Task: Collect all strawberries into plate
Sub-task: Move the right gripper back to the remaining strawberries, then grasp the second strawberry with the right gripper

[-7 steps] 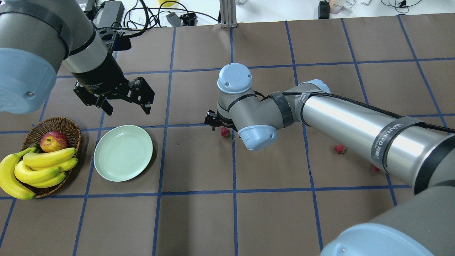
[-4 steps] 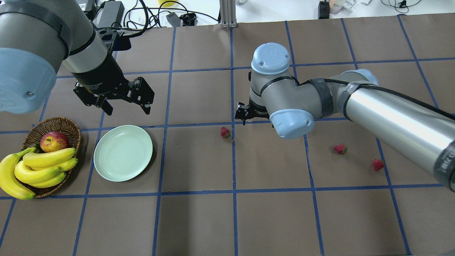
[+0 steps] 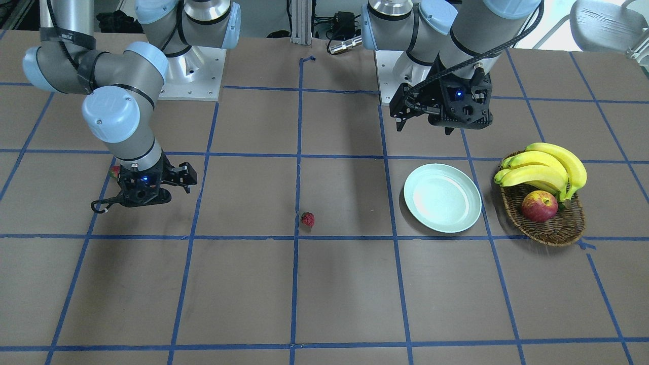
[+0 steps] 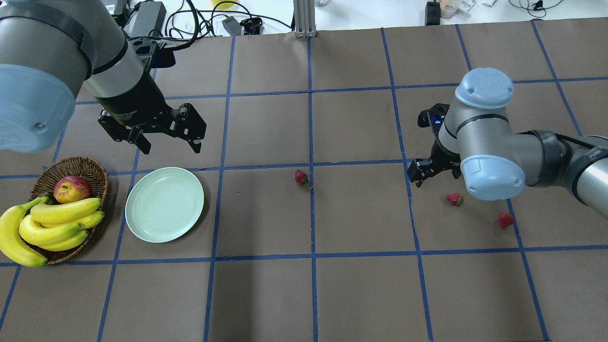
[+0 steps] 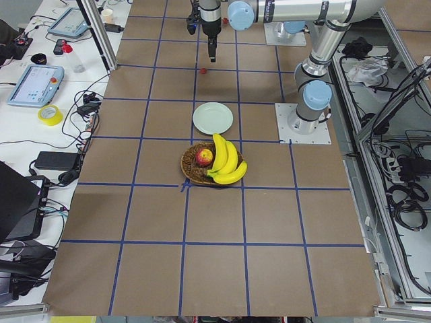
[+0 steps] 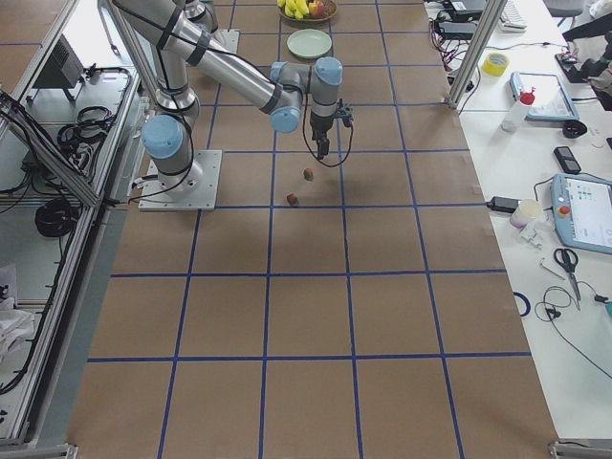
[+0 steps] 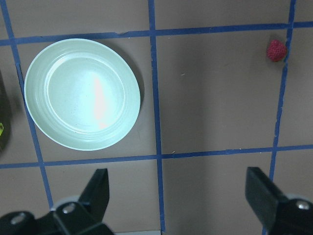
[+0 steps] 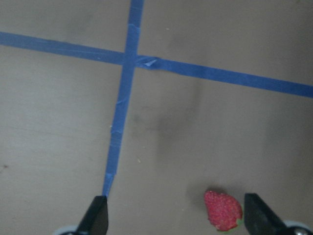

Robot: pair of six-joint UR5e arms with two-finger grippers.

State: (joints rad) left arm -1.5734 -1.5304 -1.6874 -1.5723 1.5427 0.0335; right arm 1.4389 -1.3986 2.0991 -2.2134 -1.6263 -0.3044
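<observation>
Picking the first berry

Right claw [image 8: 177, 218] hangs spread over a strawberry [image 8: 223, 210], off to one side. I think it must centre, drop, pinch. Left claw [image 4: 169, 142] hangs spread by the bare plate [image 4: 164, 204]. Two more strawberries [image 4: 300, 177] lie on the tabletop [image 4: 266, 294].

Strawberries [image 4: 300, 177] [image 4: 454, 199] [image 4: 506, 220]: three
Mint-green plate [image 4: 164, 204]: one
Wicker basket [image 4: 71, 165]: one
Red-yellow apple [image 4: 72, 189]: one
Bananas [image 4: 61, 211]: one bunch, single fruits too overlapped to count
Robot arms [image 4: 42, 61] [image 4: 484, 142]: two

Brown table [image 4: 266, 294] taped into a blue grid, white bench [image 5: 27, 138] along one side, pretty cluttered: tablets [image 5: 34, 85], cables [image 4: 194, 28], yellow tape roll [image 5: 42, 116].
</observation>
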